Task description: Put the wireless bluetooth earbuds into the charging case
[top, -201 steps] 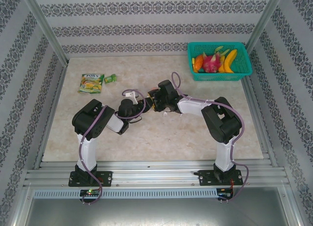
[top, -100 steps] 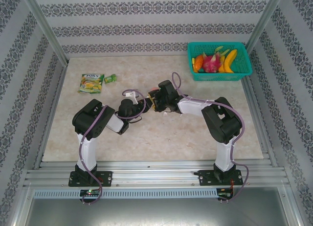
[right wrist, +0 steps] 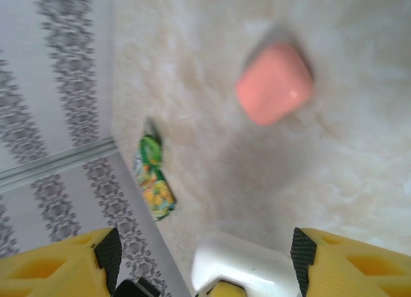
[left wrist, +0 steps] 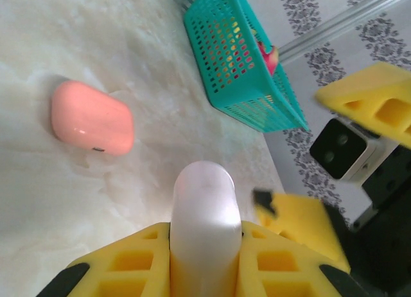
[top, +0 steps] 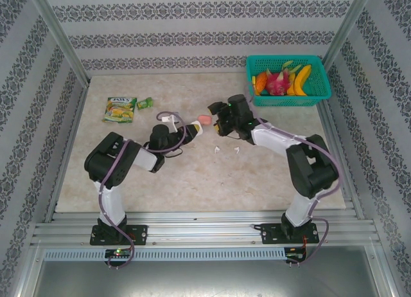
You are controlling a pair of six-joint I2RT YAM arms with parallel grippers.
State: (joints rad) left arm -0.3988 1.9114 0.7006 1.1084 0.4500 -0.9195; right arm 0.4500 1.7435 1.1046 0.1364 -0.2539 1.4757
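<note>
My left gripper is shut on a white charging case, which stands up between its yellow fingers. A closed salmon-pink charging case lies on the table just beyond it. My right gripper hangs open and wide, a little right of the pink case. The white case shows low between its fingers without touching them. Two white earbuds lie loose on the table, nearer than both grippers.
A teal basket of toy fruit stands at the back right. A green snack packet and a small green sweet lie at the back left. Patterned walls close the table on three sides.
My right gripper has opened, let go of the white case and drawn back a little to the right. My left gripper has shut on that case. The pink case has come into view.
</note>
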